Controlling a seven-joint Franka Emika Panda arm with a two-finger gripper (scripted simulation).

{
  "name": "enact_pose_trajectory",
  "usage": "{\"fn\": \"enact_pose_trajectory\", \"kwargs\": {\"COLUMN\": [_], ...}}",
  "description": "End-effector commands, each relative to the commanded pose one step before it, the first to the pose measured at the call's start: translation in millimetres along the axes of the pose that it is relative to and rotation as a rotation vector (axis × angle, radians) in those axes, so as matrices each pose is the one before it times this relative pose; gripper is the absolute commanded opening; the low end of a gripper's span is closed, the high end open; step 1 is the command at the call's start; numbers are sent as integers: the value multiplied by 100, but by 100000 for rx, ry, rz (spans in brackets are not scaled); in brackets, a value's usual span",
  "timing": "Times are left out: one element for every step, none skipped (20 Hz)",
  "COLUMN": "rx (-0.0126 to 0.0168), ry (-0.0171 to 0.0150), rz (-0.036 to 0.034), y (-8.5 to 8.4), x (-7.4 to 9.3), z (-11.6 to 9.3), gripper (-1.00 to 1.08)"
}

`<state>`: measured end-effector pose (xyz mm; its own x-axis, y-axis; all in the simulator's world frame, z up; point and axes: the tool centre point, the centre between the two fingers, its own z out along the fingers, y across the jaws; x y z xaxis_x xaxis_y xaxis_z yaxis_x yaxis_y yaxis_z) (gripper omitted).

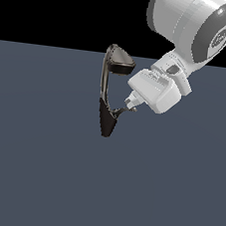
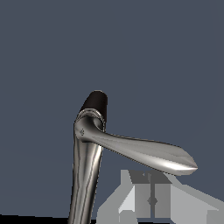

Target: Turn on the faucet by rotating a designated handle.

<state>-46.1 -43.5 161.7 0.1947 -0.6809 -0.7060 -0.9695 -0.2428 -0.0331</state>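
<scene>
The faucet stands upright in the middle of the exterior view, with a dark tapered base, a thin neck and a wide hooded head. The handle, a thin silvery lever, branches from the lower body toward the exterior view's right. My gripper is at the lever's free end with its fingers together and nothing between them. I cannot tell if they touch the lever. In the wrist view the handle runs out from the faucet's neck, just beyond my gripper. The head is out of that view.
The faucet stands on a flat dark blue-grey floor. The white arm comes down from the upper part of the exterior view's right side.
</scene>
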Motion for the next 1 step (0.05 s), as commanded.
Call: {"fn": "enact_pose_trajectory", "kwargs": {"rx": [-211], "ry": [-18], "rz": [4069], "y": [1762], "x": [2862], "z": [197], "gripper": [-100]}}
